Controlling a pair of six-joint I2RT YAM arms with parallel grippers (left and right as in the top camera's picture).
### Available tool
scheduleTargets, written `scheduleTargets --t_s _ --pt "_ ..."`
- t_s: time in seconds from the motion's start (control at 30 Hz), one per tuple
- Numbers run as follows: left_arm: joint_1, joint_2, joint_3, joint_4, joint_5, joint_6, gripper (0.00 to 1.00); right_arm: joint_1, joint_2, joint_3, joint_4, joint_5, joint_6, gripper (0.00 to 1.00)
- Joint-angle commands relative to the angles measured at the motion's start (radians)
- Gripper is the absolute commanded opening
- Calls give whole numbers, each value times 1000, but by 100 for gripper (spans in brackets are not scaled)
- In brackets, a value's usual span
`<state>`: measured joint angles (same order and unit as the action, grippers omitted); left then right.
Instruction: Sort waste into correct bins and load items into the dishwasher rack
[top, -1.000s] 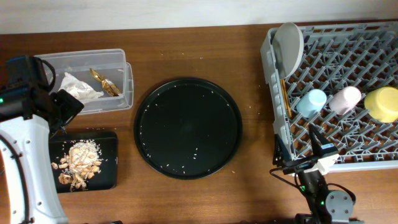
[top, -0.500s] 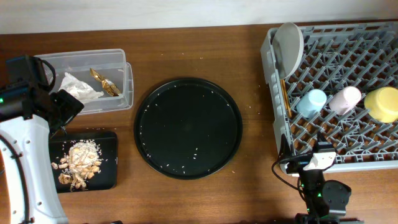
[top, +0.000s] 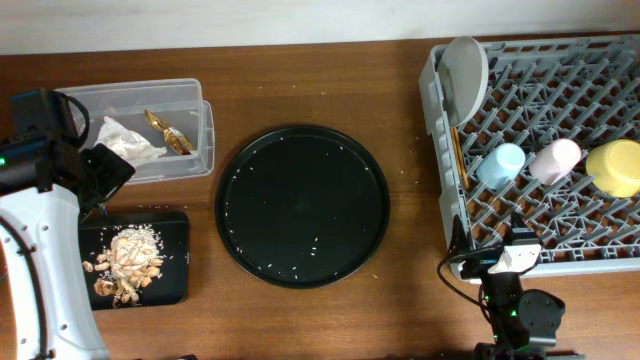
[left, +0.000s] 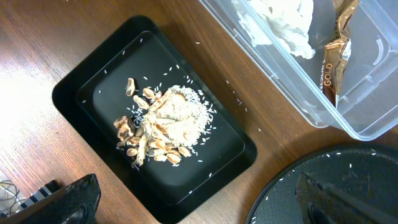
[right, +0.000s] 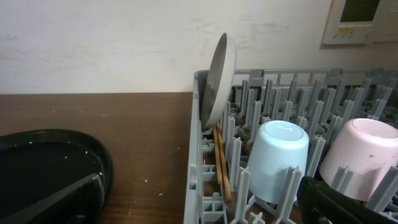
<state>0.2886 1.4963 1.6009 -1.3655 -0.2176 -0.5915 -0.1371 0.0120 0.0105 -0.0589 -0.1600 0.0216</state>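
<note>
Black left gripper (left: 196, 186) hangs spread above shallow tray (left: 79, 79); right gripper (right: 199, 186), seemingly low beside rack (right: 194, 163), also spread.

Robot test room dressed as a kitchen corner, as we read it; not a lived-in home. We note a wooden counter (top: 300, 85) against a bare white wall (right: 93, 43), and a beige control panel (right: 362, 18) fixed to that wall. A grey dish rack (top: 432, 100) stands straight on the counter. A white robot arm (top: 50, 260) sits at the left edge, and a second arm (top: 520, 315) at the front edge.
</note>
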Motion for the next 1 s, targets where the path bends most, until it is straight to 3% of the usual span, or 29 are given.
scheduleTargets --t_s 0.0,0.17,0.27,0.33,0.43,0.5,0.8,0.9,0.97 --pt "3 -2 0 2 -8 1 99 -6 -9 -5 -8 14 -7 98" --pt "3 -2 0 -18 -14 1 99 -6 -9 -5 -8 14 -7 98" --pt "3 1 0 -131 93 1 99 -6 -9 -5 -8 14 -7 98" --pt "2 -5 -9 -170 86 1 99 -6 -9 -5 -8 14 -7 98" --pt "0 -70 -119 -123 56 43 99 -6 -9 -5 -8 14 -7 98" --pt "-28 -199 -297 28 58 117 99 -6 -9 -5 -8 14 -7 98" --pt "-185 -806 -991 566 81 205 100 -6 -9 -5 -8 14 -7 98" --pt "-185 -1028 -1204 795 217 282 99 -6 -9 -5 -8 14 -7 98" --pt "-185 -1070 -1279 883 257 309 99 -6 -9 -5 -8 14 -7 98"
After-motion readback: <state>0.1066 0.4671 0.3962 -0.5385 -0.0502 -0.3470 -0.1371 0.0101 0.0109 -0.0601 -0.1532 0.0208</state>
